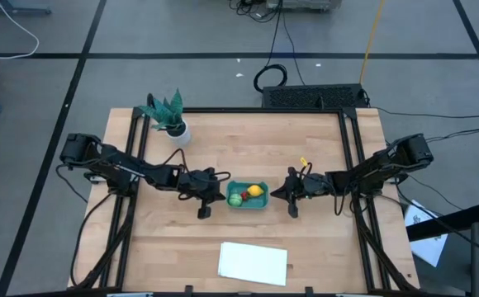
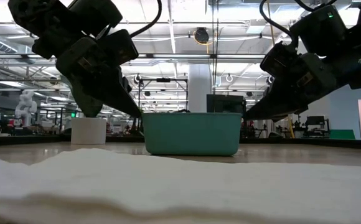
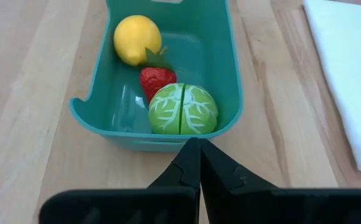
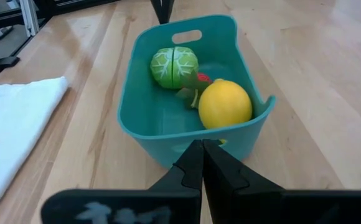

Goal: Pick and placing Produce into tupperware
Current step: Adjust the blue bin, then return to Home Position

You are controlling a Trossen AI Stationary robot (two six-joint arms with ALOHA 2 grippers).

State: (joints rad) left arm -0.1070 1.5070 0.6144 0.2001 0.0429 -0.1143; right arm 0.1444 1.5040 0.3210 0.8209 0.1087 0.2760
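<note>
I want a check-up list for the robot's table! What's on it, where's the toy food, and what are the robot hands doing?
Surface: wooden table, dark frame rails at its sides.
Job's things: teal tupperware mid-table; inside it a green cabbage, a red strawberry and a yellow lemon.
Clutter: potted plant at the far left of the table; white sheet near the front edge.
End effectors: left end effector beside the tupperware's left end, shut, holding nothing; right end effector beside its right end, shut, holding nothing.
Cables: black cable coiled on the floor behind the table.
Surroundings: grey floor with dark lines; no people seen.
</note>
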